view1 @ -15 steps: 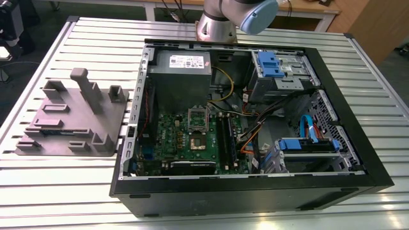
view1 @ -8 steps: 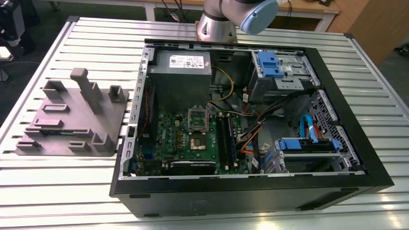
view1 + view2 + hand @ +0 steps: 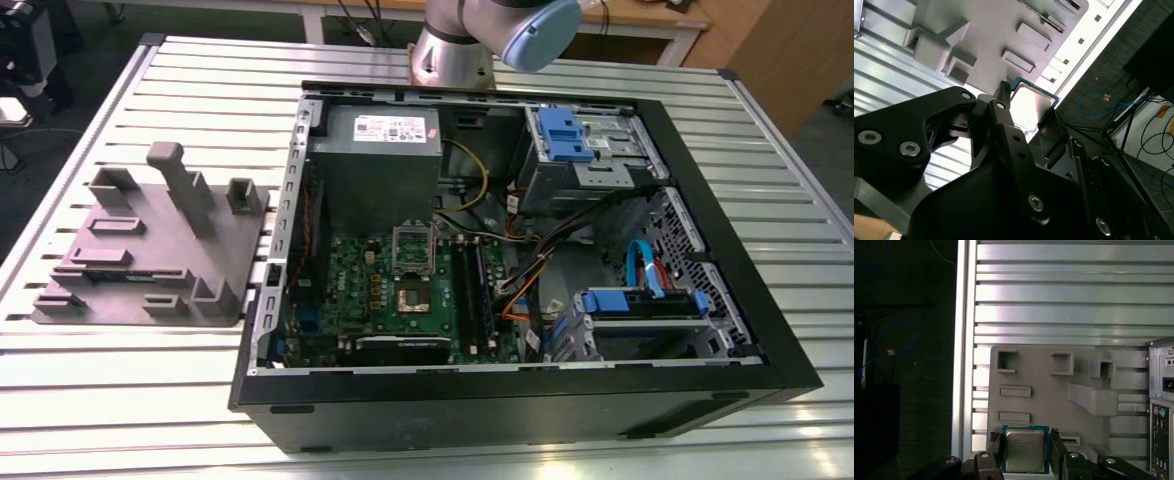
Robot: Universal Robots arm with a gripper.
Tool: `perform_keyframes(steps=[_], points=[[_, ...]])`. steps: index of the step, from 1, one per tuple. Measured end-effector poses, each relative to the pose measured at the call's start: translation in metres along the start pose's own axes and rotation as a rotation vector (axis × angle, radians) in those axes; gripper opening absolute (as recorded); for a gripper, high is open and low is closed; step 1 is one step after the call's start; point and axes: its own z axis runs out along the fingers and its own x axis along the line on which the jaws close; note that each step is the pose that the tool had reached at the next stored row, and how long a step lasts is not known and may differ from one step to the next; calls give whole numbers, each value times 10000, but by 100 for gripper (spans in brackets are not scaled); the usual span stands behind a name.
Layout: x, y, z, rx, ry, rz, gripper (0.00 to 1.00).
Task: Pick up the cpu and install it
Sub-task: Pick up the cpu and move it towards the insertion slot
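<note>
The cpu (image 3: 1025,450), a small square chip with a shiny metal top and a thin blue-green rim, sits between the two black fingers of my gripper (image 3: 1026,441), which is shut on it. In the second wrist view the cpu (image 3: 1032,101) shows its shiny top between the fingers (image 3: 1004,112). It hangs well above the grey plastic tray (image 3: 1054,390). In the exterior view, the dark square socket (image 3: 411,297) lies on the green motherboard inside the open computer case, with its metal frame (image 3: 411,243) swung up.
The grey tray (image 3: 147,250) with upright blocks lies on the slatted metal table at the exterior view's left, beside the open black case (image 3: 521,400). Cables, blue drive cages and a power supply (image 3: 380,135) crowd the case. The arm's base (image 3: 454,50) stands behind it.
</note>
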Motion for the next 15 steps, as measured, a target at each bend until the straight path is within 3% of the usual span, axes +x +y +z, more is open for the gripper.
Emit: perform_keyframes(steps=[15], points=[[-57, 0, -1, 0, 0, 0, 47]])
